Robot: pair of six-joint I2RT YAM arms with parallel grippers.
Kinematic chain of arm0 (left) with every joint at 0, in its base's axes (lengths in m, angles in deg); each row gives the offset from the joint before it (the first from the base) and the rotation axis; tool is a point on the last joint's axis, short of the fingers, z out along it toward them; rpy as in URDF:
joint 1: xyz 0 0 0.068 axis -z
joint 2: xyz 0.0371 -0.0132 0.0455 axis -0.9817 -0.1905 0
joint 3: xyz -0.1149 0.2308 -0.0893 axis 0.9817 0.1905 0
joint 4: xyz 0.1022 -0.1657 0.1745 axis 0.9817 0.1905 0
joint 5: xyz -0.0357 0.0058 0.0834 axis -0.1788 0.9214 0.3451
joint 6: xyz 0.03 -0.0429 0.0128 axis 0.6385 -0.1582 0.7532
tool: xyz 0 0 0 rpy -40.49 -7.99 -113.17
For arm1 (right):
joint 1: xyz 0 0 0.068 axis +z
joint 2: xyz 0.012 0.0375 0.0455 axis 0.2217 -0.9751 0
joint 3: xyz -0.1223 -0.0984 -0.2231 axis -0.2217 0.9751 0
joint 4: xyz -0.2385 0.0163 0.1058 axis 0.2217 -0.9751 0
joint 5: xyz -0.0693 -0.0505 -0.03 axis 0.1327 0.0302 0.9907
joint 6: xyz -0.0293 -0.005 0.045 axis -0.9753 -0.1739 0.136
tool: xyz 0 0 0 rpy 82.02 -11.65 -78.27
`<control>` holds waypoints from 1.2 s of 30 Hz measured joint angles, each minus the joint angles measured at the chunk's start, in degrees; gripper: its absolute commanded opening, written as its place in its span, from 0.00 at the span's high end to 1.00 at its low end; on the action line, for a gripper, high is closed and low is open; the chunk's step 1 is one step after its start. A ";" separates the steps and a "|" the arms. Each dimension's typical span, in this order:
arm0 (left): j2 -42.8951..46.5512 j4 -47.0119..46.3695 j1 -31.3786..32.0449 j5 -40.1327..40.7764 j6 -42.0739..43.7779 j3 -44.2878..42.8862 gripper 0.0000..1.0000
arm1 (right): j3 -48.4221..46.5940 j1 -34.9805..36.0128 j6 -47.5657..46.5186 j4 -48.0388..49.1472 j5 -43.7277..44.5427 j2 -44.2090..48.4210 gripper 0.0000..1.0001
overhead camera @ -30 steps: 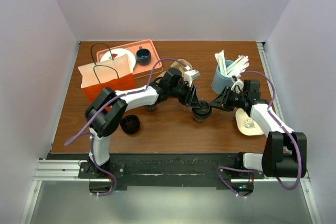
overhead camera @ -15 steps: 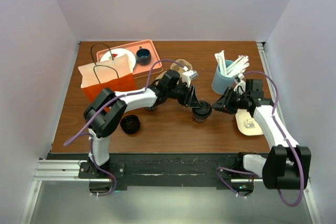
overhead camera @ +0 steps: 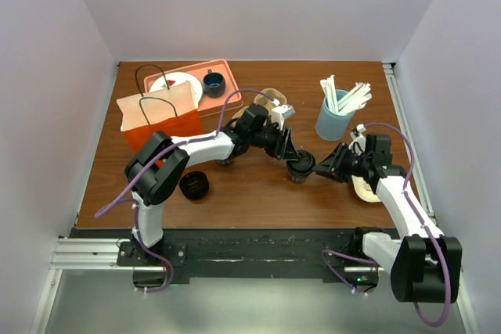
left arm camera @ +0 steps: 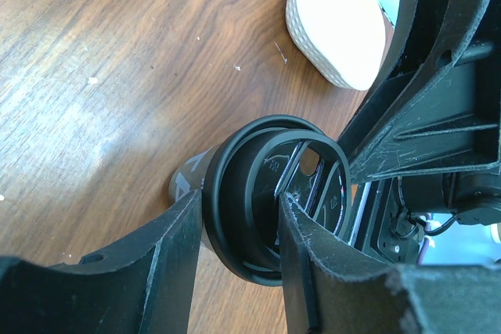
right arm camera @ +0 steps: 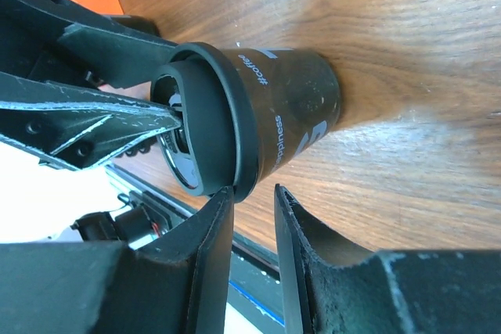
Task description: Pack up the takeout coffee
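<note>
Clutter on the tabletop (overhead camera: 258, 197)
Orange paper bag (overhead camera: 160, 121) beside orange tray (overhead camera: 196, 68), blue straw cup (overhead camera: 330, 124), loose black lid (overhead camera: 193, 185), white dish (left arm camera: 337, 29).

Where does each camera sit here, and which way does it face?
Top external: above and behind the bases, looking down over the table; left arm and right arm show whole, left gripper and right gripper meeting at the takeout coffee.
Left wrist: on the left arm, looking along its own jaws onto the cup's lid; right gripper beyond.
Right wrist: on the right arm, looking along its own jaws at the cup's side.
Shared: both wrist views show the takeout coffee and the other arm's jaws.
</note>
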 measured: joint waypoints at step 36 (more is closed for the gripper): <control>-1.11 -2.51 0.48 0.85 -1.97 0.02 0.62 | 8.85 0.48 10.58 11.82 6.69 6.38 0.73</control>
